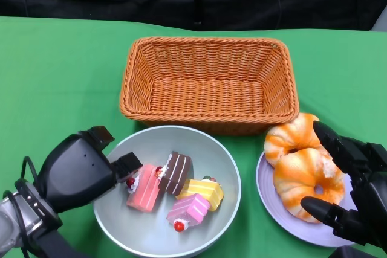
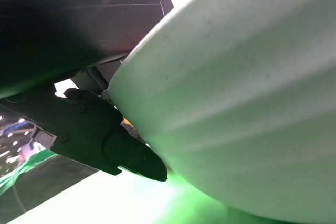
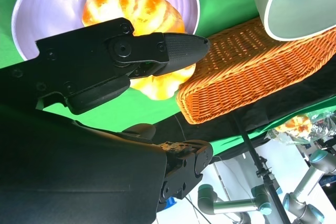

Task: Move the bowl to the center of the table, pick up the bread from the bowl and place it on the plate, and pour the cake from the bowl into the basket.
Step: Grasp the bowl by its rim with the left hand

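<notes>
Listing what lies before us on the green table [image 1: 54,70]:

Item, bowl [image 1: 227,167]: pale grey-green, in front of the basket and near the table's middle. It holds four cake pieces [image 1: 175,188] — pink, chocolate-striped, yellow, and pink again. We see no bread inside it.

Item, basket [image 1: 208,83]: orange wicker, rectangular, nothing in it, just behind the bowl.

Item, plate [image 1: 266,188]: lilac, beside the bowl on our right, bearing two orange-glazed bread rings [image 1: 302,176], one leaning against the other.

Item, left hand [image 1: 84,170]: grips the bowl at its far-left rim, one finger hooked over the edge to the inside; our left wrist view shows the outer wall pressed close against the hand.

Item, right hand [image 1: 354,188]: fingers spread apart around the nearer bread, grasping nothing that we can see; whether a fingertip touches the loaf we cannot tell.

We judge the bread step done and the pour into the basket outstanding.

Hazards noted: the bowl is held at one side of the rim only, so it may slip or swing when lifted. The cakes lie loose; a tilt short of the basket wall would drop them on the cloth. The right hand, in withdrawing, could nudge the leaning loaf off the plate.
</notes>
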{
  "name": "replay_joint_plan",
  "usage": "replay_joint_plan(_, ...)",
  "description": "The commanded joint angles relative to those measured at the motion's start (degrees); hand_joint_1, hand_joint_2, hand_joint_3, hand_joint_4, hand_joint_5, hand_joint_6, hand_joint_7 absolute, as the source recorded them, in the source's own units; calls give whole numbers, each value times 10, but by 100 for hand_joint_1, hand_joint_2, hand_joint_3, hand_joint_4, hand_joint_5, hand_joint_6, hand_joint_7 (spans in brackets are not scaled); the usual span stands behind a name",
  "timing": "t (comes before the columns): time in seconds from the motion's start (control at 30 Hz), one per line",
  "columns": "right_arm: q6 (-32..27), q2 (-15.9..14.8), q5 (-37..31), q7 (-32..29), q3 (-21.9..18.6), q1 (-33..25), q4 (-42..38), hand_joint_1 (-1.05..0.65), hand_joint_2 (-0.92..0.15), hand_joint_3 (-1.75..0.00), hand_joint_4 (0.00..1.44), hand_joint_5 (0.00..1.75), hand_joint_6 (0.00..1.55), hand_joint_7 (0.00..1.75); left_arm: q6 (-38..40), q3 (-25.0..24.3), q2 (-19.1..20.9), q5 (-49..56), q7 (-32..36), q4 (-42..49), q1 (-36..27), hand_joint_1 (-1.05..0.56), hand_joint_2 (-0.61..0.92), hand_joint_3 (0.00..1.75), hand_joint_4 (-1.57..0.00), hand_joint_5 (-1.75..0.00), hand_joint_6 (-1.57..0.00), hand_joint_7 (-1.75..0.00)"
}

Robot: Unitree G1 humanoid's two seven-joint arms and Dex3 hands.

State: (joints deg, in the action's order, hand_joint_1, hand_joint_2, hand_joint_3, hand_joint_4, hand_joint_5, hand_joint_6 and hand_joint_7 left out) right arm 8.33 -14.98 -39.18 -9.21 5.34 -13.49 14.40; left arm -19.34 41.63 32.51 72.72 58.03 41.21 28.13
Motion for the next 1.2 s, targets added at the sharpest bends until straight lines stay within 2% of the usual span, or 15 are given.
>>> replay_joint_plan(0.03, -1, -6, 1, 2, -1, -3, 5, -61, -92, -37, 0, 49, 18, 1, 8, -27, 25, -34, -32, -50, -30, -23, 78, 1, -93, -175, -89, -138)
replay_joint_plan(0.1, -3, -6, 1, 4, -1, -4, 7, -61, -92, -37, 0, 49, 18, 1, 2, -45, 42, -59, -65, -102, -57, -26, 77, 0, -93, -149, -97, -80)
replay_joint_plan(0.13, -4, -6, 2, 5, -2, -4, 8, -61, -92, -38, 0, 49, 18, 1, -1, -54, 51, -70, -83, -130, -72, -27, 77, 0, -94, -141, -103, -60)
replay_joint_plan(0.17, -5, -6, 2, 6, -2, -5, 10, -61, -92, -37, 0, 49, 18, 1, -3, -63, 60, -79, -98, -154, -85, -29, 78, 0, -93, -116, -104, -36)
replay_joint_plan(0.23, -6, -6, 2, 7, -2, -5, 11, -60, -92, -37, 0, 49, 18, 1, -11, -79, 76, -95, -127, -197, -109, -30, 78, 0, -93, -96, -105, -17)
replay_joint_plan(0.27, -6, -5, 2, 8, -2, -5, 12, -60, -92, -37, 0, 49, 18, 1, -15, -86, 82, -101, -141, -214, -119, -30, 77, 0, -87, -88, -101, -10)
replay_joint_plan(0.3, -5, -6, 2, 7, -2, -4, 11, -60, -92, -37, 0, 49, 18, 1, -24, -96, 96, -118, -175, -246, -137, -30, 77, 0, -85, -85, -99, -8)
replay_joint_plan(0.37, -5, -6, 3, 8, -2, -4, 11, -60, -92, -37, 0, 49, 18, 1, -37, -118, 122, -149, -239, -305, -170, -36, 74, 0, -64, -85, -88, -2)
replay_joint_plan(0.43, -5, -6, 3, 10, -2, -4, 11, -60, -92, -37, 0, 49, 18, 1, -48, -139, 141, -170, -288, -353, -198, -40, 71, 0, -52, -86, -82, 0)
replay_joint_plan(0.6, -4, -6, 2, 10, -2, -3, 11, -60, -92, -37, 0, 49, 18, 1, -52, -198, 168, -208, -388, -465, -274, -48, 70, 0, -34, -88, -73, 0)
replay_joint_plan(0.73, -6, -6, 2, 12, -2, -3, 12, -60, -92, -37, 0, 49, 18, 1, -49, -239, 158, -230, -431, -517, -322, -47, 69, 0, -33, -86, -72, 0)
replay_joint_plan(0.87, -5, -7, 4, 14, -2, -2, 9, -60, -92, -37, 0, 48, 18, 1, -50, -268, 135, -240, -445, -545, -354, -48, 68, 0, -37, -81, -71, 0)
replay_joint_plan(1.03, -6, -7, 1, 16, -1, -1, 9, -61, -92, -38, 0, 48, 17, 1, -39, -270, 110, -206, -461, -525, -341, -44, 70, 1, -39, -80, -70, 0)
replay_joint_plan(1.2, -3, -6, 2, 13, -1, 0, 4, -61, -92, -37, 0, 48, 18, 1, -30, -257, 85, -160, -459, -476, -298, -44, 72, 1, -37, -86, -72, -1)
